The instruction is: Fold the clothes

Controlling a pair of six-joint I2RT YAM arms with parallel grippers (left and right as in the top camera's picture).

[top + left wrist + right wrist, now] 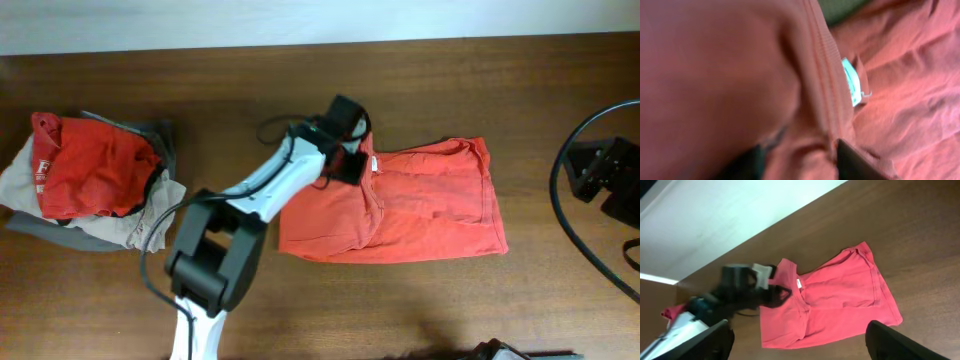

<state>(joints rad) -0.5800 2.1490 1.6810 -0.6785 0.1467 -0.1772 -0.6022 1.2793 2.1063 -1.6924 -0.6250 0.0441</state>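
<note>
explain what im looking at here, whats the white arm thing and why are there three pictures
The white arm is one of two robot arms at a wooden table. One picture looks down from above; the other two come from cameras on each wrist. The left gripper is at the collar of an orange-red T-shirt, lying partly folded; in its close-up the fabric bunches between its dark fingers, but they are half open, not gripping the collar. The right gripper hangs open above the table, holding nothing. A pile of other clothes sits at the table's left end.
</note>
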